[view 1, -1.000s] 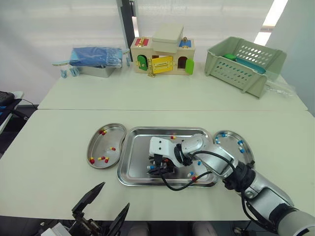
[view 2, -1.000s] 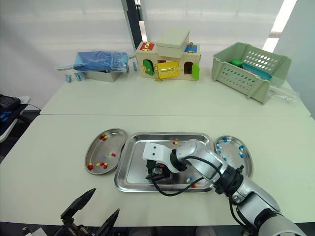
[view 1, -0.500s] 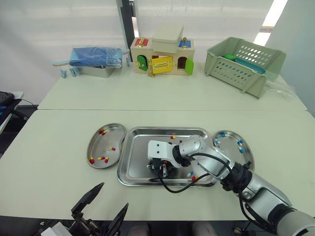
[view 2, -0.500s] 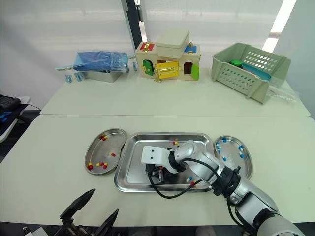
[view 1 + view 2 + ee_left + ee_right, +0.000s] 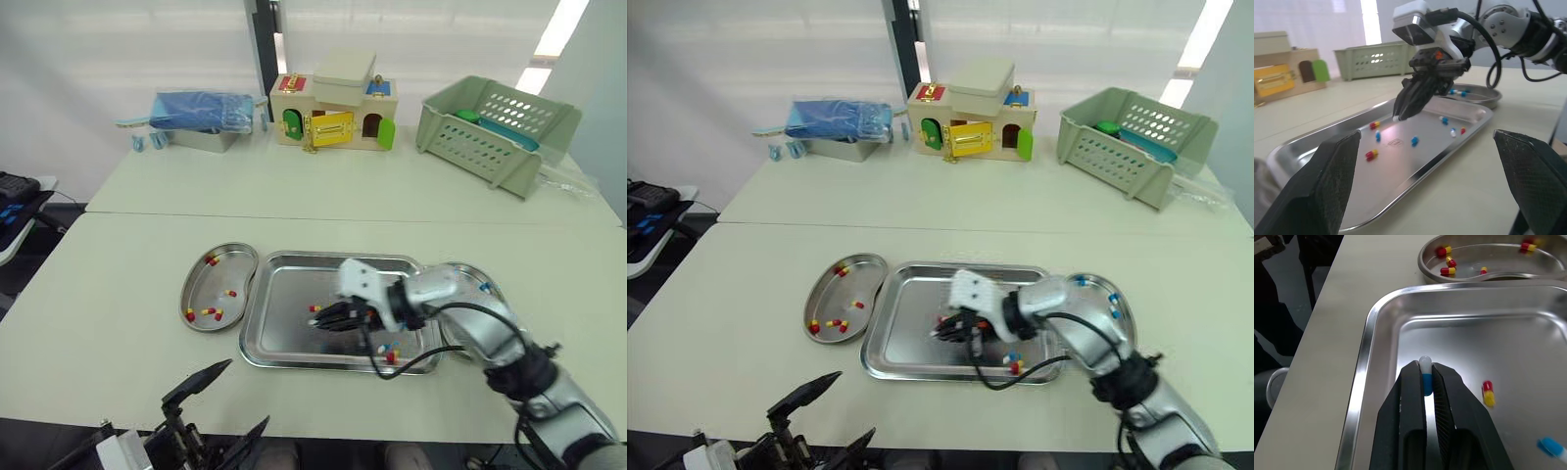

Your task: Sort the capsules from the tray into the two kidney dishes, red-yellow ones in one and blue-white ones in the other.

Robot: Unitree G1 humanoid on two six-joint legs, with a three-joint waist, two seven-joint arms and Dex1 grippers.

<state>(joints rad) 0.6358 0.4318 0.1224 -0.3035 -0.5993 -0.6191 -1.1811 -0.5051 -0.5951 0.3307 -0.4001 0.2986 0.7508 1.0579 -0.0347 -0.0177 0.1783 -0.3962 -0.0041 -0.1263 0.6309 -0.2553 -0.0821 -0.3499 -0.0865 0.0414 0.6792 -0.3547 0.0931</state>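
My right gripper (image 5: 1424, 368) is shut on a blue-white capsule (image 5: 1425, 381), whose white end pokes out past the fingertips. It hangs just above the steel tray (image 5: 263, 338), over its middle (image 5: 321, 317). A few red-yellow (image 5: 315, 307) and blue-white capsules (image 5: 384, 345) lie loose in the tray. The left kidney dish (image 5: 232, 274) holds several red-yellow capsules. The right kidney dish (image 5: 482, 284), with blue-white ones, is partly hidden by my right arm. My left gripper (image 5: 223, 409) stands open and holds nothing, near the table's front edge.
At the back of the far table stand a wooden toy house (image 5: 333, 103), a green plastic basket (image 5: 495, 127) and a blue pack on a metal box (image 5: 201, 110). Bare tabletop lies left of the dishes and in front of the tray.
My right gripper has shut on a blue-white capsule in the tray and risen slightly with it, fingers now pointing left. The head camera has shifted. The left gripper has moved and turned slightly.
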